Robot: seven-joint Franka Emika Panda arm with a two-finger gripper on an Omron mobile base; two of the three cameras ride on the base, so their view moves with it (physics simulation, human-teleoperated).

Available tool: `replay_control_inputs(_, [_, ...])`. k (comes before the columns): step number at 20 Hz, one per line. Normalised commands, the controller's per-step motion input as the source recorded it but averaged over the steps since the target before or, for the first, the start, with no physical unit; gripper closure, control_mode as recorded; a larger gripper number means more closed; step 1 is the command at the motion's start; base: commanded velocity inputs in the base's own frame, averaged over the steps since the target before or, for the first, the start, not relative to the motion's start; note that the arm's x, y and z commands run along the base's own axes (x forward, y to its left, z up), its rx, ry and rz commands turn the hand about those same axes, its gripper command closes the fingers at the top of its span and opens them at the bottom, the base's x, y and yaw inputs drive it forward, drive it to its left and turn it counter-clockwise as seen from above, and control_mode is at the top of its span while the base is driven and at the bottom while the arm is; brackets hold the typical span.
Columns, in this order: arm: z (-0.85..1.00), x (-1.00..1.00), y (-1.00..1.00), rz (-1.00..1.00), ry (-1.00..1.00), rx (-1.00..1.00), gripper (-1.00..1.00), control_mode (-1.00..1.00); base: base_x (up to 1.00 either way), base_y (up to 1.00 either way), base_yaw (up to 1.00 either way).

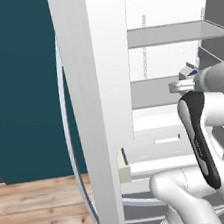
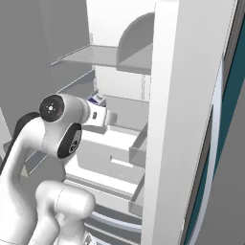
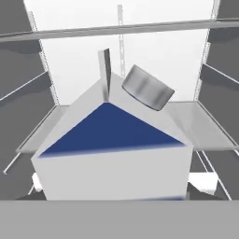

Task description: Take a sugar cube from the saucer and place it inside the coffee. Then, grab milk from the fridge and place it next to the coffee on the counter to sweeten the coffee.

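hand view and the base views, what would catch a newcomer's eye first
In the hand view the milk looms close: a white carton with a dark blue gable panel and a grey round cap, held in the gripper in front of a shelf in the open fridge. From both base views the white arm reaches into the fridge, with the carton's blue-and-white top just past the gripper.

Flat bright rendered light, soft grey shading under fridge (image 1: 103,110) shelves, edges slightly soft.

milk (image 3: 112,154) close up, fridge (image 3: 186,116) shelf
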Motion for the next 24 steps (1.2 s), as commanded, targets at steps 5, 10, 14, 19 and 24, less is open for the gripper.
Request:
replay_control_inputs(5, [-0.48, -0.51, 0.00, 0.00, 0.26, -0.01, 1.00, -1.00, 0.00, 0.00, 0.00])
replay_control_inputs(10, [0.00, -0.03, 0.00, 0.00, 0.01, 0.00, 1.00, -1.00, 0.00, 0.00, 0.00])
replay_control_inputs(14, [0.00, -0.19, 0.00, 0.00, 0.00, 0.00, 1.00, -1.00, 0.00, 0.00, 0.00])
replay_control_inputs(19, [0.00, -0.15, 0.00, 0.00, 0.00, 0.00, 1.00, 1.00, -0.21, 0.00, 0.00])
replay_control_inputs(24, [0.00, 0.00, 0.00, 0.00, 0.00, 0.00, 1.00, 1.00, -0.79, 0.00, 0.00])
